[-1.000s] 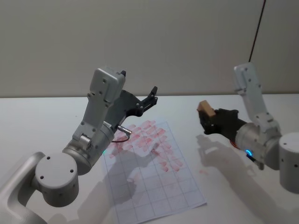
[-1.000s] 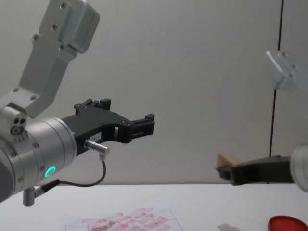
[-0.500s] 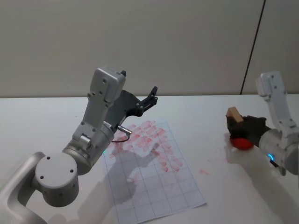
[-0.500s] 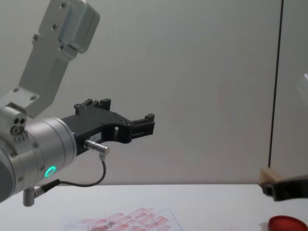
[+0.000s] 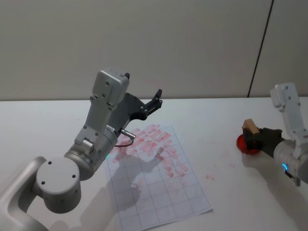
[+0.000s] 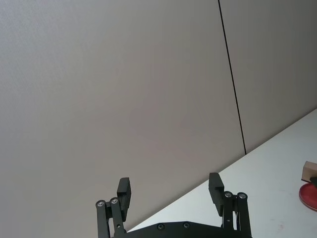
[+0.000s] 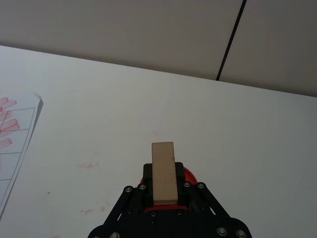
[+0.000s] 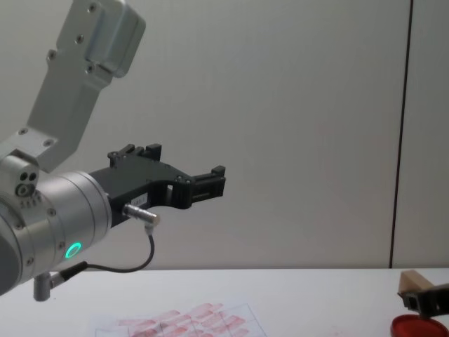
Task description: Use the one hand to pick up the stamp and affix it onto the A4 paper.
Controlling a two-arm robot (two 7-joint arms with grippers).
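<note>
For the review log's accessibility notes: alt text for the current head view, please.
The right claw holds the wooden stamp over the red ink pad at the white table's right side. The left claw hangs open above the A4 paper.

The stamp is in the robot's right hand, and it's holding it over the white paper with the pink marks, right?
Not quite. The right hand does hold the stamp, but over the round red ink pad, not the paper. The head view shows the paper lying well off toward the robot's left.
</note>
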